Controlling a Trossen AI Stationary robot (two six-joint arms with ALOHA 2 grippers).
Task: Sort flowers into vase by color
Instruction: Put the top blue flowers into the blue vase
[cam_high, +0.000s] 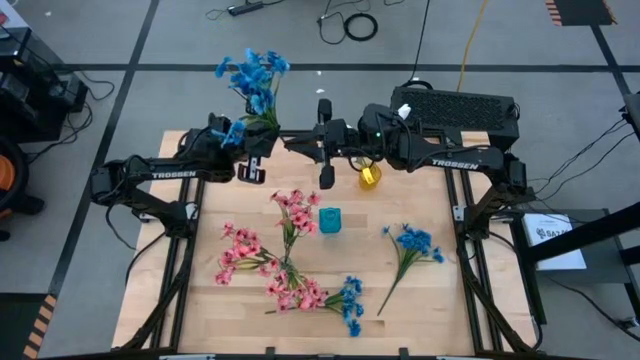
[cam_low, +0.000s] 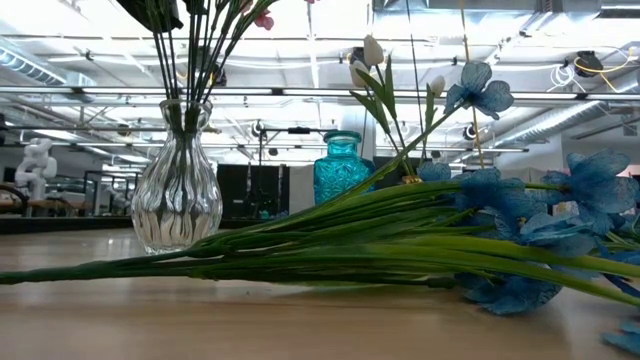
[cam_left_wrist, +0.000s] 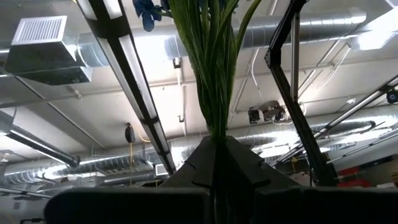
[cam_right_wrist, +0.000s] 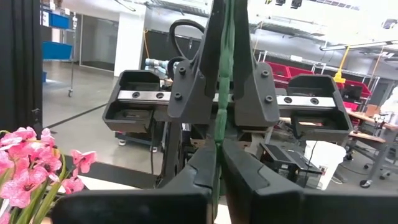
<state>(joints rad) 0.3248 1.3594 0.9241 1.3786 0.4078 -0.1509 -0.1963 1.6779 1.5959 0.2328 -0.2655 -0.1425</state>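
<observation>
From above, the left gripper (cam_high: 252, 152) is clamped on a blue spray (cam_high: 252, 78) at the table's (cam_high: 420, 300) far edge, stems at the jaws and blossoms pointing away from the table. In the left wrist view its fingers (cam_left_wrist: 242, 168) pinch the green stems (cam_left_wrist: 214, 68) — these run straight out from the tips. In the right wrist view the right gripper (cam_right_wrist: 217, 163) meets the left gripper head-on — both closed on the same stems, which run in line between them.

Two matte black jointed arms, white TROSSEN lettering along each forearm, angular dark fingers (cam_right_wrist: 205, 168), silver screw-studded rail behind.
</observation>
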